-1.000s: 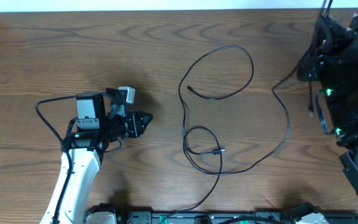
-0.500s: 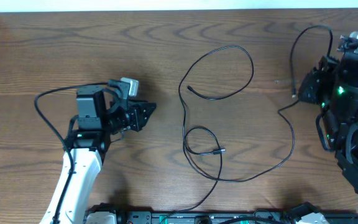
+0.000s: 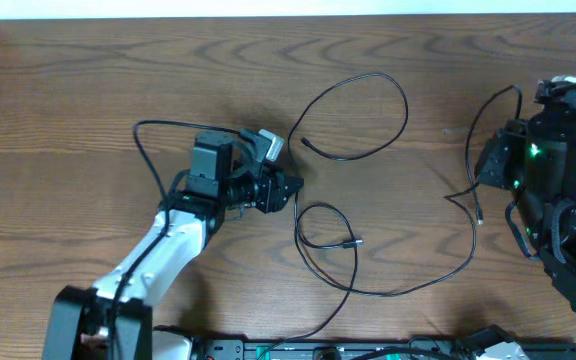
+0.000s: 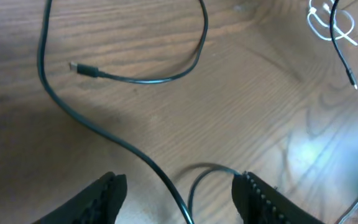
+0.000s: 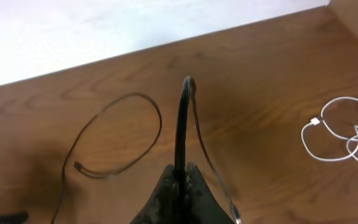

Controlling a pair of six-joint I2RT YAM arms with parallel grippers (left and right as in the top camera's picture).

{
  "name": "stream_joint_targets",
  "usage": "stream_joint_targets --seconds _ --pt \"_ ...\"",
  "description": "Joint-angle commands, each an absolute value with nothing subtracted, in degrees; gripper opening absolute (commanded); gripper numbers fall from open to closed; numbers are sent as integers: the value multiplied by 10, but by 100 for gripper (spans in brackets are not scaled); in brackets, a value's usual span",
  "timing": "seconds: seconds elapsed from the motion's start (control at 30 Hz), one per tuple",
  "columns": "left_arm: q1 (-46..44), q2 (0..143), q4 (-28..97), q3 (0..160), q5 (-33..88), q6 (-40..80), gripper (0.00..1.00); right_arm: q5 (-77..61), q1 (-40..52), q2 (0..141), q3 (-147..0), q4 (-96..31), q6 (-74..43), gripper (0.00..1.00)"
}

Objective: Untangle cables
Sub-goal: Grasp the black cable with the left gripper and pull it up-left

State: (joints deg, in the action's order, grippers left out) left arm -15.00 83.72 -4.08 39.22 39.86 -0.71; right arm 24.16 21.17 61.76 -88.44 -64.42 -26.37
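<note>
- Centre of the desk (image 3: 78,80), overhead view: black cables (image 3: 295,180) lie in loops that cross one another.
- 1 large loop in the upper centre, with a plug end (image 3: 307,142) at its lower left.
- 1 smaller loop just below it, with a second plug end (image 3: 356,242) pointing right.
- A long strand sweeps from under the small loop across the lower right, then climbs toward the right arm. A third plug end (image 3: 480,214) hangs near that arm.
- White cord (image 5: 340,140): loosely coiled on the desk at the right edge of the right wrist view, well apart from the black loops.
- Right end effector (image 5: 180,177): pinched closed on 1 black strand, which arches up out of the fingers and drops back toward the desk.
- Left end effector (image 4: 179,186): fingers set wide, holding nothing. In the left wrist view, 2 black strands run on the desk through the gap between the fingers. In the overhead view it sits just left of the small loop.
</note>
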Motion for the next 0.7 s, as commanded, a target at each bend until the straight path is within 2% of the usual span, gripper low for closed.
stream_joint_targets --seconds 0.0,0.4,0.67 --pt "-155 867 -51 400 371 3 62 236 210 613 -892 -652 -272 1" --pt "-166 906 -48 400 368 14 62 237 210 616 -892 -659 -272 1" --pt "-222 906 -31 399 367 18 63 237 210 623 -891 -671 -272 1"
